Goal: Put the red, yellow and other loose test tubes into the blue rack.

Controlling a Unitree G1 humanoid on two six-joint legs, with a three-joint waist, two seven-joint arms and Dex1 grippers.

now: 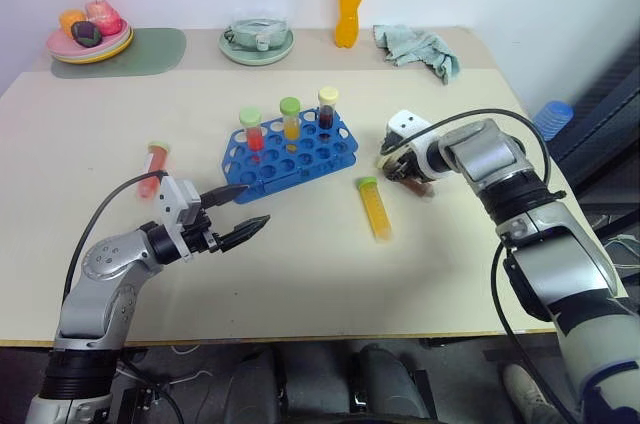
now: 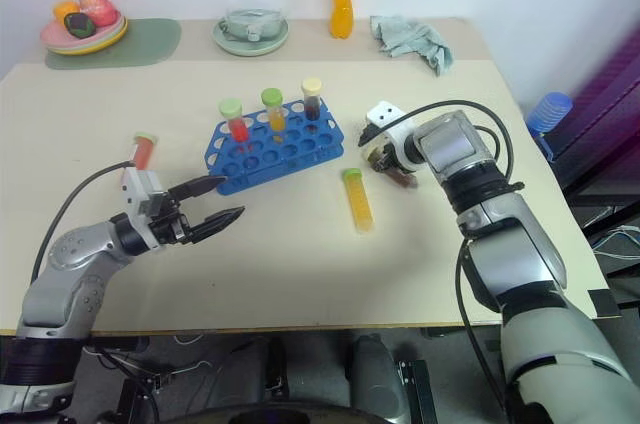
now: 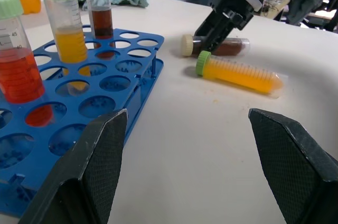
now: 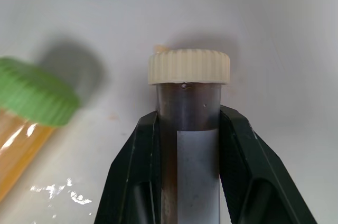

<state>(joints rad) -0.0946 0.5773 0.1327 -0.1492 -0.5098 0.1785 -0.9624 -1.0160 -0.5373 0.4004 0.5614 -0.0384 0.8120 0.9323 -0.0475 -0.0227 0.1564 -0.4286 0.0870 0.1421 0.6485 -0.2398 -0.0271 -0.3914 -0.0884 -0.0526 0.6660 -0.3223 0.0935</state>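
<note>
The right gripper was clamped on the brown tube, just below its cap, lying beside the yellow tube near the blue rack. Smooth, rigid, probably slippery; mid-body suits better.

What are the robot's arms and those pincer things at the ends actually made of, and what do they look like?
Both arms are jointed silver-grey shells with black joints and a loose black cable looping along each. The left gripper has two black, pointed, textured jaws on a white wrist block. The right gripper has a similar white block.
</note>
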